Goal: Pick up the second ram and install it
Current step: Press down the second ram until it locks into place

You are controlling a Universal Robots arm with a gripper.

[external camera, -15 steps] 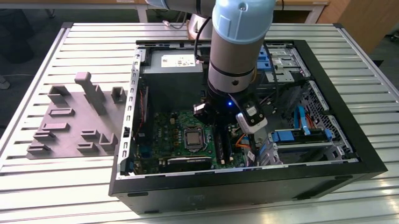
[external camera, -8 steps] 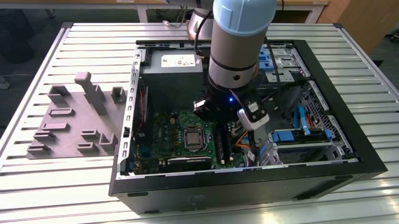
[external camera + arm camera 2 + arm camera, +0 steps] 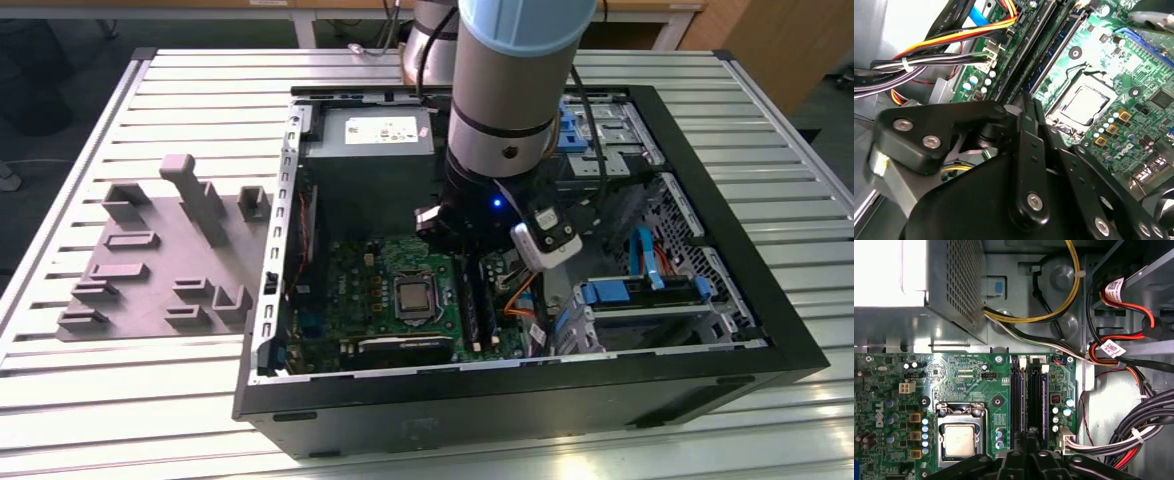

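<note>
The second ram (image 3: 1032, 400) looks like a thin dark stick seen edge-on, standing in line with the black memory slots (image 3: 1016, 400) of the green motherboard (image 3: 964, 385). My gripper (image 3: 1028, 437) sits around its middle with the fingers (image 3: 1024, 107) drawn together on its top edge. In the exterior view the gripper (image 3: 461, 262) reaches down inside the open computer case (image 3: 534, 400), right of the processor socket (image 3: 415, 297). Whether the stick is fully seated is hidden by the fingers.
A grey power supply (image 3: 367, 150) stands just behind the slots. Cable bundles (image 3: 1134, 435) and blue drive cages (image 3: 641, 290) crowd the side at the exterior view's right. A grey holder fixture (image 3: 154, 260) lies on the slatted table (image 3: 134, 400) outside the case.
</note>
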